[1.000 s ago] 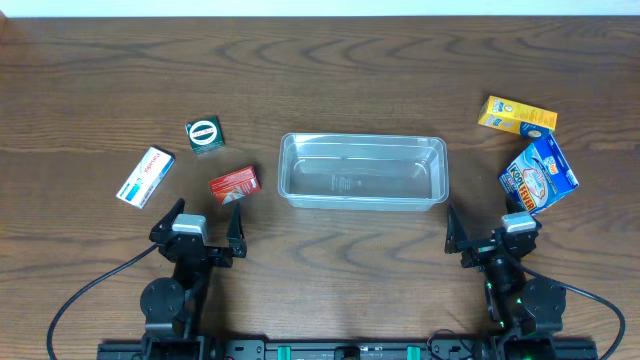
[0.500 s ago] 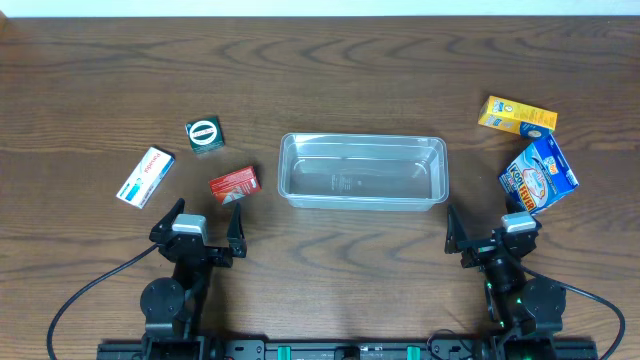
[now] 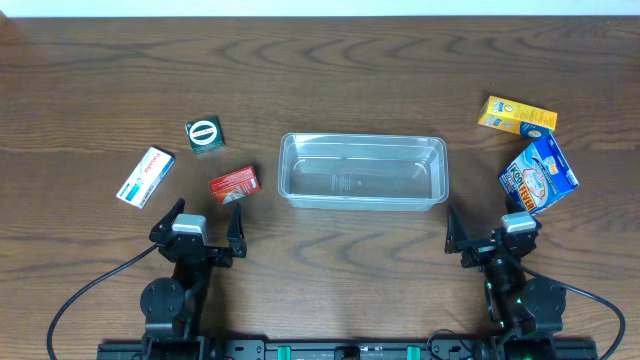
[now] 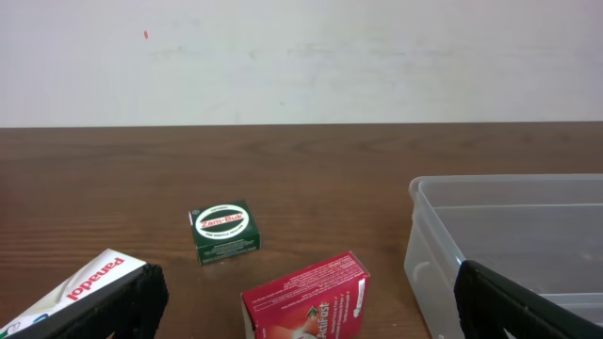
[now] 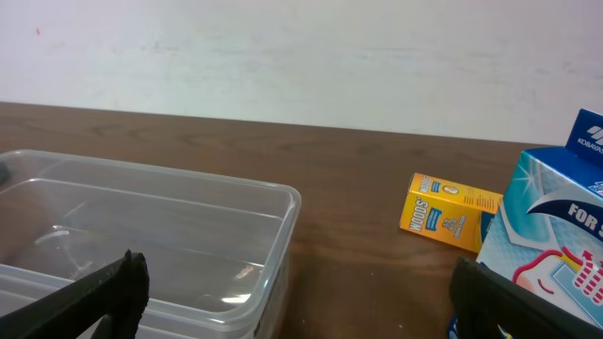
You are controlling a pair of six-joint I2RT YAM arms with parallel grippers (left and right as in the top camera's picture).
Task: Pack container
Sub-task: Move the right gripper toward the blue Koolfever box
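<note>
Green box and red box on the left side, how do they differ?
The green box is squarish with a round white emblem on top; the red box is oblong. The red box sits closer to the container than the green box does. Both are small and lie on the table, outside the container.

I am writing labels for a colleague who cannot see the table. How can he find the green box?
Start at the clear container in the middle of the table and look left, where three boxes lie. The green box lies farthest back: dark green, squarish, white ring on top, unlike the oblong red box and white box.
</note>
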